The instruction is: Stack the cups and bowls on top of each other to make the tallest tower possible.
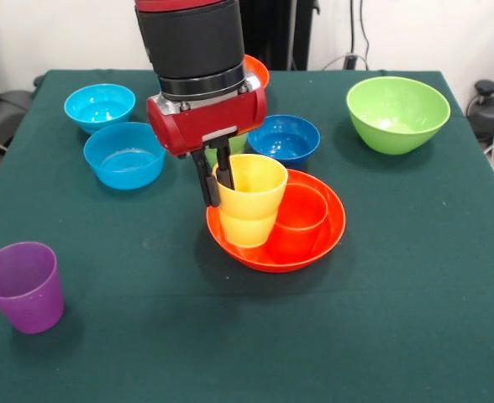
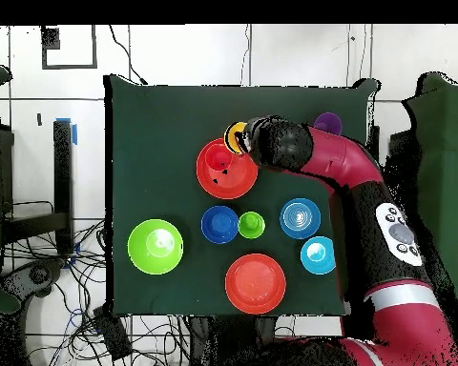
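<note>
My gripper (image 1: 216, 178) is shut on the rim of the yellow cup (image 1: 247, 200), one finger inside it and one outside. The yellow cup (image 2: 236, 136) is held upright in the air over the front left edge of a large orange bowl (image 1: 331, 239). An orange cup (image 1: 304, 210) sits inside that same bowl. The purple cup (image 1: 24, 285) stands alone at the front left. The green cup (image 2: 251, 225) stands next to the dark blue bowl (image 1: 285, 138) and is mostly hidden behind the gripper in the front view.
Two light blue bowls (image 1: 100, 105) (image 1: 125, 155) sit at the back left. The lime green bowl (image 1: 396, 113) is at the back right. A second orange bowl (image 2: 255, 283) lies near the robot's side of the table, largely hidden by the arm in the front view.
</note>
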`<state>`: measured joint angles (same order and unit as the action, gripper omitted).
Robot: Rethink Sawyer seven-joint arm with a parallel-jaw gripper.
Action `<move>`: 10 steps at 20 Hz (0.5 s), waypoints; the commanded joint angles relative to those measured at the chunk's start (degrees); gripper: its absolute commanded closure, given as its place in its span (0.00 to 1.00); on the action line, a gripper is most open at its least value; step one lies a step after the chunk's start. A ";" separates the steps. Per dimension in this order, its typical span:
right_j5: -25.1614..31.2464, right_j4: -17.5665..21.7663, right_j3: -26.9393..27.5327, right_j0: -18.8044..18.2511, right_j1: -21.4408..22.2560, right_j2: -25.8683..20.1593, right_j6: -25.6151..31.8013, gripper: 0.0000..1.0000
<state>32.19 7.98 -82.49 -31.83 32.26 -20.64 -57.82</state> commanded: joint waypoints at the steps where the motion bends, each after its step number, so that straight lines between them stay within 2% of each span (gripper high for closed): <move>1: -0.49 2.18 -2.68 0.28 -3.40 0.95 -6.85 1.00; 10: -1.34 2.28 -3.21 0.01 -3.67 0.59 -6.71 1.00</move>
<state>32.19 7.98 -82.80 -31.83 32.15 -20.64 -57.82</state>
